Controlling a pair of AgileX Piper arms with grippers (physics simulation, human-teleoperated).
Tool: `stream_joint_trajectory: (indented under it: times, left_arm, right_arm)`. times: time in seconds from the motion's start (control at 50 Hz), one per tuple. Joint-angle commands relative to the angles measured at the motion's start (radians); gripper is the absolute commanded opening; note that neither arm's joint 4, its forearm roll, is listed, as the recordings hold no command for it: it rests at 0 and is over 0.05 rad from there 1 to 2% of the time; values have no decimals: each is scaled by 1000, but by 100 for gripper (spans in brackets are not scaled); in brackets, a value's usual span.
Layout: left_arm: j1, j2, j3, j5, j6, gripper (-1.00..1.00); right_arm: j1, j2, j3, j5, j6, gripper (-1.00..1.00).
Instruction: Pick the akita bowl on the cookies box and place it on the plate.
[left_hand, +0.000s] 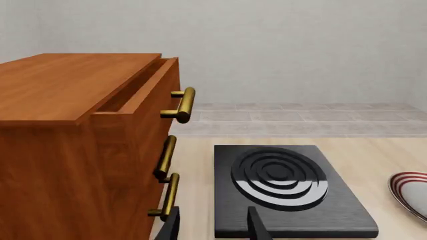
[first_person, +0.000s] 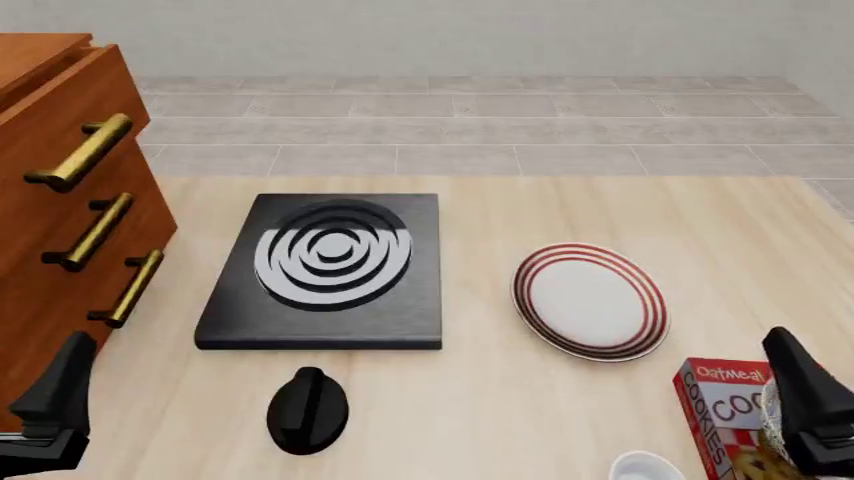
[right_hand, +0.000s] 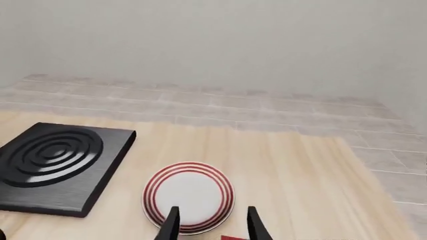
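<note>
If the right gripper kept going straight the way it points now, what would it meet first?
Probably the plate: in the right wrist view it lies straight ahead between the open fingertips of the right gripper, nothing visible between, though depth is unclear.

Table layout, front view

The black slab with grey-white rings (first_person: 320, 270) lies between the wooden drawer cabinet (first_person: 60, 200) and the red-ringed white plate (first_person: 590, 300); the red cookies box (first_person: 727, 415) sits nearer, right.

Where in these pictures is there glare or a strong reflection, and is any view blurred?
Front view: bright sheen across the rings of the black slab; the plate looks evenly lit. Left wrist view: the same rings shine on one side, and the brass handles carry soft highlights. Right wrist view: only a faint gleam on the slab. All views are sharp.
</note>
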Motion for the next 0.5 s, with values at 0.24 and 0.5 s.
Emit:
stream_joint_trajectory:
  times: [0.24, 0.5]
  left_arm:
    - [0, 0, 0, 0, 0, 100]
    - [0, 0, 0, 0, 0, 100]
  right_arm:
    - [70, -9, -285, 540, 11, 100]
    - [58, -9, -440, 808, 36, 100]
